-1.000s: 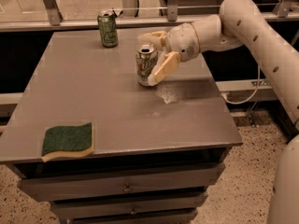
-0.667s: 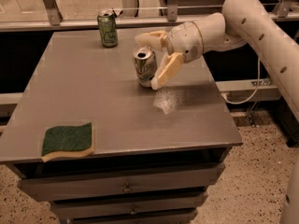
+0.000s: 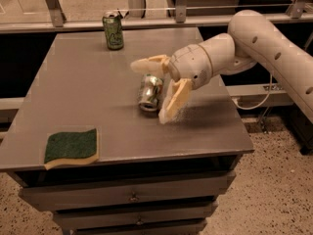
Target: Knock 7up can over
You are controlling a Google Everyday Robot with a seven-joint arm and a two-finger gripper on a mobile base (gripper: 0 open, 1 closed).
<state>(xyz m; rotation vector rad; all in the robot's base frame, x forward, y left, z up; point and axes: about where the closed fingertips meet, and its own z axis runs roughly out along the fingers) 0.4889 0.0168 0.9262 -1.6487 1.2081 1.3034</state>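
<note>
- The gripper (image 3: 148,93) hangs low over the middle of the table, right of centre, with its two pale fingers spread wide apart and clamped on nothing
- One finger (image 3: 146,65) points left, on the far side of the 7up can; the other finger (image 3: 174,101) slants down toward the table top, just to the can's right
- The 7up can (image 3: 150,92) lies on its side on the table between the two fingers, its long axis running roughly from the far side toward the near side, silver body showing
- Whether the lower finger touches the can cannot be told; they are at least just beside each other
- The rounded wrist (image 3: 195,65) sits behind the fingers, and the cream arm (image 3: 274,43) reaches in from the right edge of the view, above the table's right side
- An all-green drink can (image 3: 113,31) stands upright near the far edge, well apart from the gripper
- A sponge (image 3: 71,147), green on top with a yellow layer beneath, lies flat at the near left corner
- The grey table (image 3: 78,87) has drawers (image 3: 132,196) in its front
</note>
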